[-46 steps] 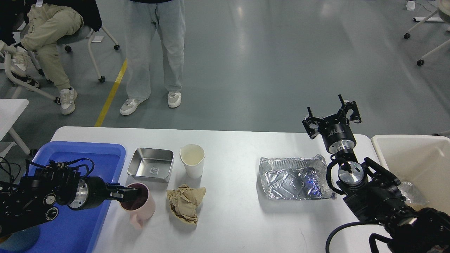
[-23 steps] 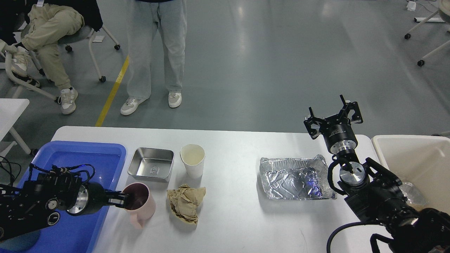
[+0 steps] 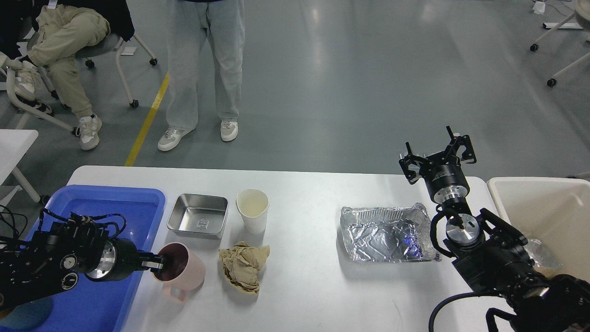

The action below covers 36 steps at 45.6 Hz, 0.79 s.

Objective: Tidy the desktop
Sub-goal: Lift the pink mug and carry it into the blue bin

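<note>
The white desktop (image 3: 304,290) carries a pink mug (image 3: 184,275), a steel tray (image 3: 197,216), a paper cup (image 3: 252,211), a crumpled brown paper (image 3: 243,266) and a crumpled foil container (image 3: 387,233). My left gripper (image 3: 156,266) comes in from the left and is shut on the pink mug's near-left rim, with one finger inside the dark interior. The mug sits tilted beside the blue tray (image 3: 120,203). My right gripper (image 3: 437,154) hangs open above the desktop's far right edge, behind the foil container, holding nothing.
A cream bin (image 3: 544,203) stands off the desktop's right end with a clear plastic item (image 3: 539,253) inside. A person (image 3: 203,69) stands beyond the far edge and another sits at the far left. A smaller white table (image 3: 14,143) is at the left.
My left gripper has drawn back to the left toward the blue tray, and the pink mug has shifted slightly left and nearer with it. The right arm has barely moved.
</note>
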Available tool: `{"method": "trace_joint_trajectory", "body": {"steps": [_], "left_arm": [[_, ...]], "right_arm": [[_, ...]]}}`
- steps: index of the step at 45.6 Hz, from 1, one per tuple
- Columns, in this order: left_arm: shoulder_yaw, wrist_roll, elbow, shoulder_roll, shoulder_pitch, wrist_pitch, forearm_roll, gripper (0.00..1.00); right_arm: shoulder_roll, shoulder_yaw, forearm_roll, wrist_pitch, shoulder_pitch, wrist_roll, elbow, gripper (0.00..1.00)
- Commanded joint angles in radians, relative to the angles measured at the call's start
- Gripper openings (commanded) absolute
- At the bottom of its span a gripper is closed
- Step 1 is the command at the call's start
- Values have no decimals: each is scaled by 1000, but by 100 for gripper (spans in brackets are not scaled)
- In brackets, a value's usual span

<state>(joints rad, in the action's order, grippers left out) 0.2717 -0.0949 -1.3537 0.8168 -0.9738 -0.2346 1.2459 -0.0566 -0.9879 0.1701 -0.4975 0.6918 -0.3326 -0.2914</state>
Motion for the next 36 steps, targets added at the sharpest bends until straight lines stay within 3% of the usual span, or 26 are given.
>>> {"method": "trace_joint_trajectory", "body": {"steps": [1, 12, 36], "left_arm": [[0, 3, -10, 12, -16, -3, 3, 0], [-2, 17, -65, 100, -101, -89, -3, 0], [-12, 37, -275, 490, -267, -218, -8, 0]], "right_arm": [[0, 0, 0, 0, 2, 0, 0, 100], [1, -1, 0, -1, 5, 0, 0, 100], [9, 0, 0, 0, 14, 0, -2, 100]]}}
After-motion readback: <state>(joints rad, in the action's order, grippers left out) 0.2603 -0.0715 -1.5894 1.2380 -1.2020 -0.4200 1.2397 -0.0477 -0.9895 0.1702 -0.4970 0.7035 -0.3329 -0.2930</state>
